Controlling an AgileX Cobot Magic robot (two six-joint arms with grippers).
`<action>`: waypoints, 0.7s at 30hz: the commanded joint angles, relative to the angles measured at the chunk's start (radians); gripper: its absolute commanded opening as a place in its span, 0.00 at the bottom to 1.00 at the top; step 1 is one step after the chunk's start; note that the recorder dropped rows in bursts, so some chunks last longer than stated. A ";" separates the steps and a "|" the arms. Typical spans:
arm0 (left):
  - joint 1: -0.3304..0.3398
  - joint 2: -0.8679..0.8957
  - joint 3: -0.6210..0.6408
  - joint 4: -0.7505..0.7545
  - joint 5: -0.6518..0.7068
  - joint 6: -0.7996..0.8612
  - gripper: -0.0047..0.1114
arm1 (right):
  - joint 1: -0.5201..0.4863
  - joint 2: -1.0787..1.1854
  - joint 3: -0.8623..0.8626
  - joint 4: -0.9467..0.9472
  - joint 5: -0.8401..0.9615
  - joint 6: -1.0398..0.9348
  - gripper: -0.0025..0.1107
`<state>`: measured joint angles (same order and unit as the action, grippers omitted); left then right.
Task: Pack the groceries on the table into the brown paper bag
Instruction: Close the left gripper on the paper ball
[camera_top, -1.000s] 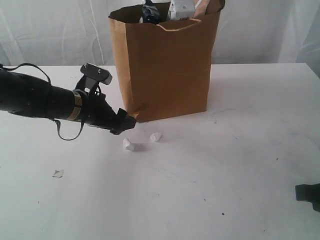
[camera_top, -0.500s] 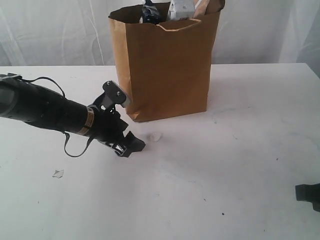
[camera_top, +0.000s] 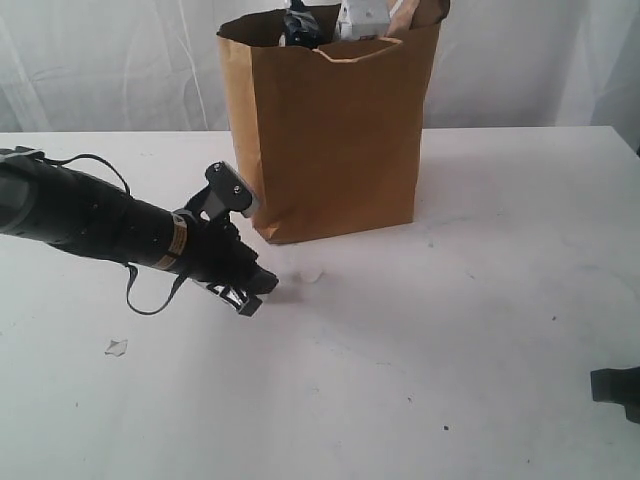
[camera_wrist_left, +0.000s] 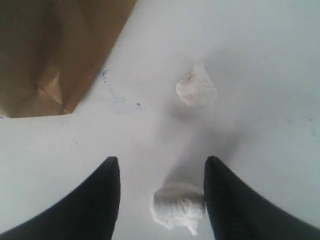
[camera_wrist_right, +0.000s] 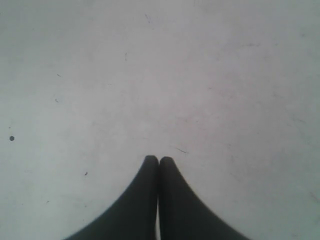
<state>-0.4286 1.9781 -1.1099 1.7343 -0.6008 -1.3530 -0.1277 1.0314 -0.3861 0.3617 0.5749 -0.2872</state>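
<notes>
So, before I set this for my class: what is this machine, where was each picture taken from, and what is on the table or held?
It is a robot with two arms, each ending in a two-fingered gripper. The wide picture comes from a camera off the arms. The other two come from a camera on each wrist, looking out past the gripper. On the white table stands a brown paper bag with groceries poking out on top. The left gripper is low over the table, jaws apart around one small white lump, which touches one finger but is not clamped. A second white lump lies free beyond it, and a white scrap further off. The right gripper is shut and holds nothing.
</notes>
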 joint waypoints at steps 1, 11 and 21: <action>-0.003 0.004 0.005 0.010 -0.019 0.006 0.51 | -0.001 -0.002 0.008 0.004 0.001 0.003 0.02; -0.003 -0.024 0.120 0.010 0.040 0.015 0.56 | -0.001 -0.002 0.008 0.004 0.001 0.003 0.02; -0.003 -0.030 0.130 0.010 0.075 0.028 0.19 | -0.001 -0.002 0.008 0.004 0.001 0.003 0.02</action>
<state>-0.4286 1.9494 -0.9961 1.7175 -0.5781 -1.3306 -0.1277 1.0314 -0.3861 0.3617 0.5749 -0.2872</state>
